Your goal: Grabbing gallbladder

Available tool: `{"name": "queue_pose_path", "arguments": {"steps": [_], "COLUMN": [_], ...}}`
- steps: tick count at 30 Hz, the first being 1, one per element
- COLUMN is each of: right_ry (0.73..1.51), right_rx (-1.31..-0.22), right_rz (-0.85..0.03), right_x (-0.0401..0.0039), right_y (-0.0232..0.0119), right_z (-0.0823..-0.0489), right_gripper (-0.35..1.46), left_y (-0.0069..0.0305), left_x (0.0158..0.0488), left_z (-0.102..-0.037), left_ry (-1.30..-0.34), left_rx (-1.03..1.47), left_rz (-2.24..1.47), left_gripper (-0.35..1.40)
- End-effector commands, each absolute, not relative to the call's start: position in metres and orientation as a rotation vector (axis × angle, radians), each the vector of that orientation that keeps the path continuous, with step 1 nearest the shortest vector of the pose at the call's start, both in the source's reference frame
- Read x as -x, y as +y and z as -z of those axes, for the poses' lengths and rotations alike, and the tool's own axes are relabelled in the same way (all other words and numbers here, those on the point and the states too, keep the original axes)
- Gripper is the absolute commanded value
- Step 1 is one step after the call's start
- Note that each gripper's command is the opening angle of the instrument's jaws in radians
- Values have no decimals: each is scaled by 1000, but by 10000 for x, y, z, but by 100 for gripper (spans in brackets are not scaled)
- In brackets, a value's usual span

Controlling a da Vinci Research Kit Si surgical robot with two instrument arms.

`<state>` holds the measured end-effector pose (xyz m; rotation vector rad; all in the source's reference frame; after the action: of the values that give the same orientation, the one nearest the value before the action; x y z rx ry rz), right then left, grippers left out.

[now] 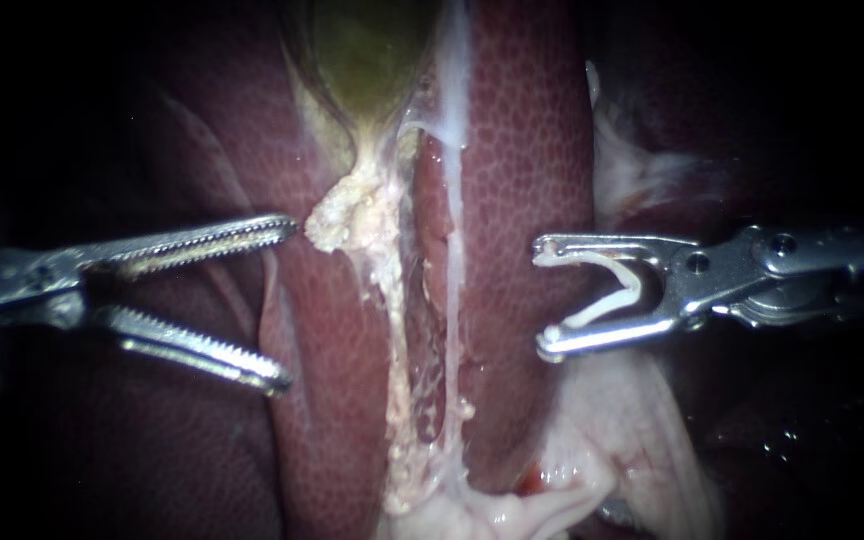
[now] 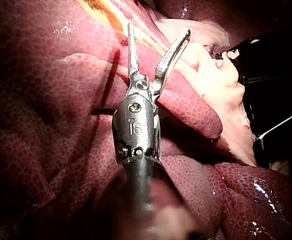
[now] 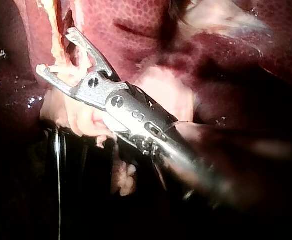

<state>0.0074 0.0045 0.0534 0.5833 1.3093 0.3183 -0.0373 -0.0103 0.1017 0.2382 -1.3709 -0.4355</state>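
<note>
Greenish-yellow gallbladder (image 1: 362, 50) lies bedded in the red-brown liver (image 1: 522, 130), narrowing to a neck that ends in a pale fatty lump (image 1: 337, 222).

Endoscope view: the left instrument (image 1: 282, 305) has its toothed jaws spread wide and holding nothing. Its upper jaw tip lies just beside the fatty lump, apart from it. The gallbladder's body lies ahead of these jaws and off to the upper jaw's side. Its long axis runs crosswise to the shaft, so the jaws would meet it side-on. The right instrument (image 1: 544, 298) faces in from the far side of the liver ridge. Its jaws stand apart, and a white clip (image 1: 597, 310) seated between them touches both. It lies well apart from the gallbladder, so the left instrument is judged the nearer and the likelier to grab.

Left wrist view: the left instrument (image 2: 159, 30) shows its jaws parted over the liver (image 2: 45, 125), with nothing between them. A yellowish strip (image 2: 105, 12) lies ahead and beyond one jaw tip. This is probably the gallbladder's edge or its fat, though it cannot be told for certain.

Right wrist view: the right instrument (image 3: 54, 51) holds its jaws apart, with pale material between them. A pale strand (image 3: 53, 20) runs on ahead of the tips. The gallbladder itself cannot be made out here. The coming grasp is judged to need the left jaws carried forward and toward the upper jaw's side.
</note>
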Motion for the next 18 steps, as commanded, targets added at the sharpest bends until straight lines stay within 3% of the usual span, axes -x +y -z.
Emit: {"name": "queue_pose_path", "arguments": {"steps": [1,18], "right_ry": [1309,1309], "right_rx": [-583,-583], "right_rz": [-318,-319], "right_x": [-74,-75], "right_y": [45,45], "right_z": [-534,-534], "right_gripper": [60,60], "left_y": [-102,-63], "left_x": [372,390], "left_z": [-1017,-1042], "left_ry": [-1371,-1353], "left_rx": [-239,-219], "left_rz": [436,470], "left_gripper": [71,73]}}
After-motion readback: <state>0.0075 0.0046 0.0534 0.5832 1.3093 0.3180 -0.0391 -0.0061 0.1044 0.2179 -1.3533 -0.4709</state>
